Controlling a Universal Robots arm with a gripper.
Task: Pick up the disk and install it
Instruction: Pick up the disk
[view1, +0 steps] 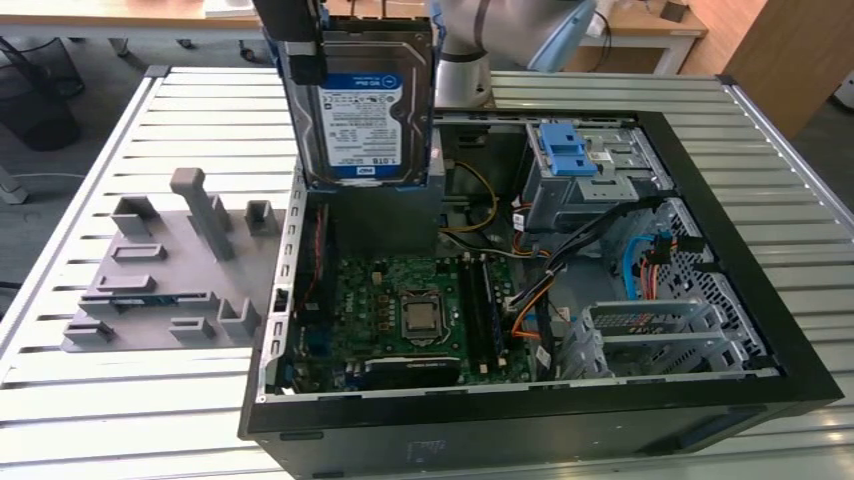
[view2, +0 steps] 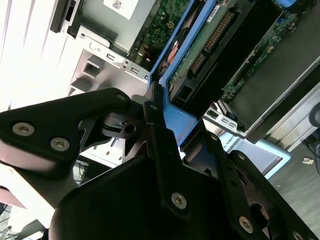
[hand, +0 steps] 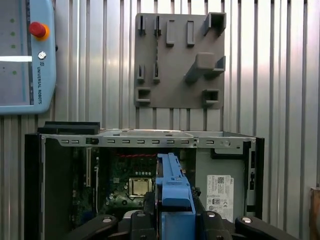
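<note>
End effector (hand: 175, 220) clamped on the blue frame of the disk (view1: 363, 110), which hangs upright on edge above the open case (view1: 534, 420), toward the exterior view's left; the slatted metal counter (view1: 120, 400) carries the case, lying on its side, with a grey fixture plate (view1: 160, 290) just beside it; the disk looks rigid, dense for its size and sensitive to knocks; its bare circuit board and connector face the second wrist view, so the frame's plastic edges seem the safest hold, though smooth enough to slip; a blue-and-white label covers the disk's face; a white printed sticker (hand: 220, 192) sits on the grey box (hand: 220, 162) inside the case.
</note>
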